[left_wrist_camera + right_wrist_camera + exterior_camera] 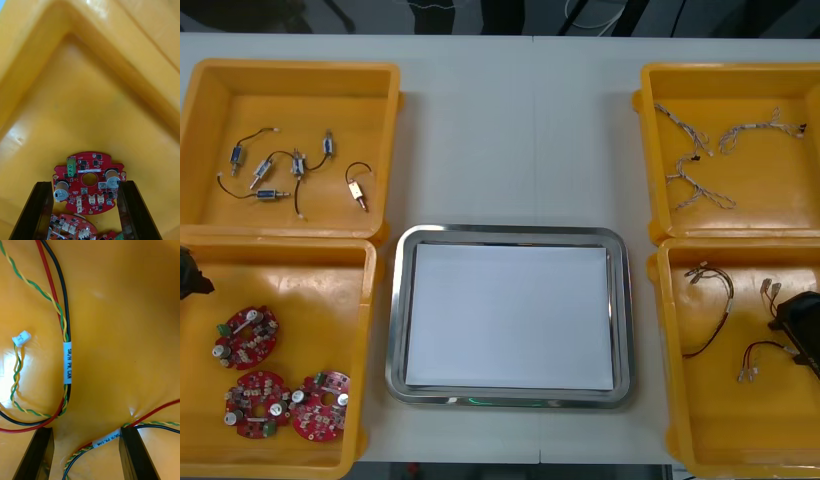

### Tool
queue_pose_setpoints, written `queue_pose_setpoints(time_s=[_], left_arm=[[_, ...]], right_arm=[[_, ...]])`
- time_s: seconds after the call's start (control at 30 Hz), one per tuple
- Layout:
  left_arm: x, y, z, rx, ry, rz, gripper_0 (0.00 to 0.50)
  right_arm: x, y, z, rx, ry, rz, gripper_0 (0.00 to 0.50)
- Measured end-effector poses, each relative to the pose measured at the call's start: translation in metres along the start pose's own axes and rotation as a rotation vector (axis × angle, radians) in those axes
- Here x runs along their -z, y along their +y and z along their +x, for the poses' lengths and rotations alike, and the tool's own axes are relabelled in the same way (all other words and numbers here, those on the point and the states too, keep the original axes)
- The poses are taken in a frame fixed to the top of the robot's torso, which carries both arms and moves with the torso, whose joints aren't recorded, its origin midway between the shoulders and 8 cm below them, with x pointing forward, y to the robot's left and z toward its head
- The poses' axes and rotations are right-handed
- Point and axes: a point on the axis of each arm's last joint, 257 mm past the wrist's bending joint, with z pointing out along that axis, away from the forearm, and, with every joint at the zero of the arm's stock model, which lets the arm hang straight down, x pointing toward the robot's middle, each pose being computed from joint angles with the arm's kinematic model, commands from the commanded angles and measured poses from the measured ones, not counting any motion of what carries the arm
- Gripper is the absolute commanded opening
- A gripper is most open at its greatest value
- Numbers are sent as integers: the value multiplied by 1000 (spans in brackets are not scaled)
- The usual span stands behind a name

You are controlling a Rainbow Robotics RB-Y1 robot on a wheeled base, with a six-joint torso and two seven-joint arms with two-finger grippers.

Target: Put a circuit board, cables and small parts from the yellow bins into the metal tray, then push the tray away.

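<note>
Three round red circuit boards (246, 336) lie in the near left yellow bin (330, 270). My left gripper (188, 272) hangs over that bin's far left corner. In its wrist view it is open (85, 212), and one circuit board (89, 182) lies below, framed by the two fingers (33, 210). Red, black and twisted cables (712, 310) lie in the near right bin (740, 420). My right gripper (800, 330) is low over them and open (86, 455). A labelled cable (107, 440) runs across the gap beside one finger (137, 455).
The metal tray (510, 232), white inside, sits between the bins with nothing in it. The far left bin (390, 120) holds several small metal parts (280, 170) on wires. The far right bin (650, 150) holds twisted pale cables (700, 170).
</note>
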Motion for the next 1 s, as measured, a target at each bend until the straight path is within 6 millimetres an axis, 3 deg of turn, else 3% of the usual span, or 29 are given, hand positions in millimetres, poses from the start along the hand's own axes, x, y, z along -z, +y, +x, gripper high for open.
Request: queue_pose_setpoints(time_s=[0.4, 0.73, 1.0], left_arm=[[-25, 16, 21, 60, 3, 16, 500], [-38, 24, 15, 79, -23, 10, 500], [-52, 23, 22, 67, -16, 9, 500]], right_arm=[[7, -12, 13, 15, 39, 55, 500], [6, -13, 11, 12, 28, 45, 500], [5, -11, 7, -1, 9, 27, 500]])
